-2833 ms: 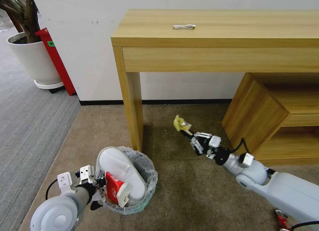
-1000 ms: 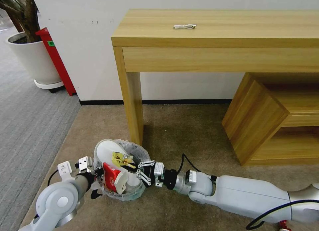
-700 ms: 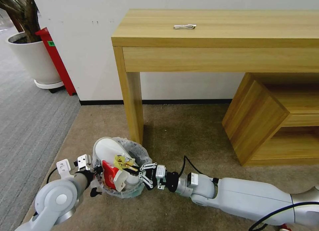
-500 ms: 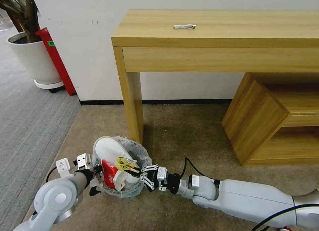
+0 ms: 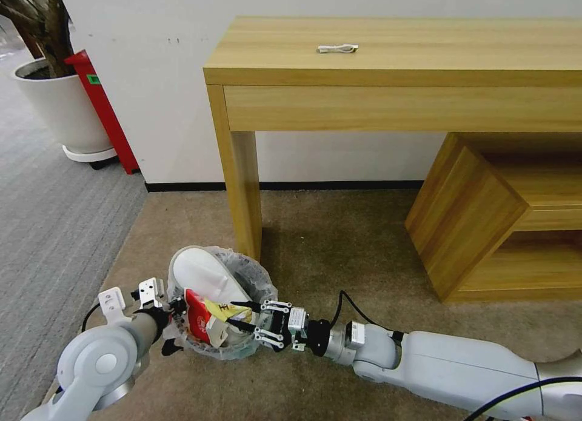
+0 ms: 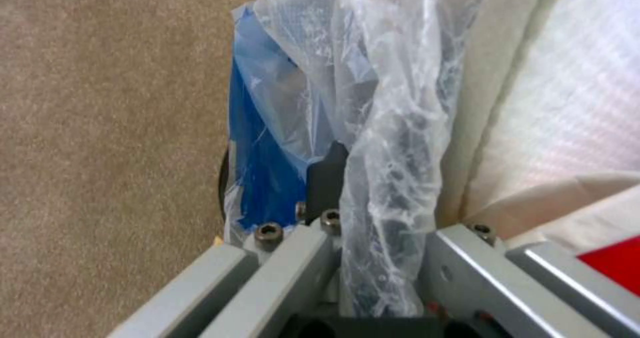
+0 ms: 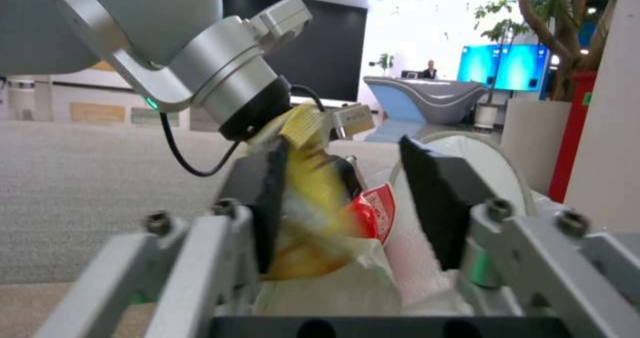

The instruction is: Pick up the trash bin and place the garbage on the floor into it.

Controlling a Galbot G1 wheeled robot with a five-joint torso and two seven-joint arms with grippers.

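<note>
Here the trash bin (image 5: 242, 275), a small round bin lined with a crinkled translucent bag, sits on the beige carpet floor (image 5: 339, 251) just in front of the leg of the wooden desk (image 5: 388, 51). It is stuffed: a white slipper (image 5: 203, 275) stands up at the back, a red wrapper (image 5: 195, 321) leans at the near rim, and a yellow wrapper (image 5: 229, 312) lies on top between them. The left gripper (image 5: 173, 315) is clamped on the bin's rim at the robot's left side; in the left wrist view its fingers (image 6: 327, 178) pinch the plastic liner (image 6: 387, 128) and the blue wall beneath it. The right gripper (image 5: 245, 316) reaches in from the right with its jaws spread apart over the bin, the yellow wrapper lying against one pad (image 7: 273, 178) in the right wrist view and free of the other. A low wooden shelf unit (image 5: 485, 221) stands well to the right, and a small white cable (image 5: 337, 48) lies on the desk top.
</note>
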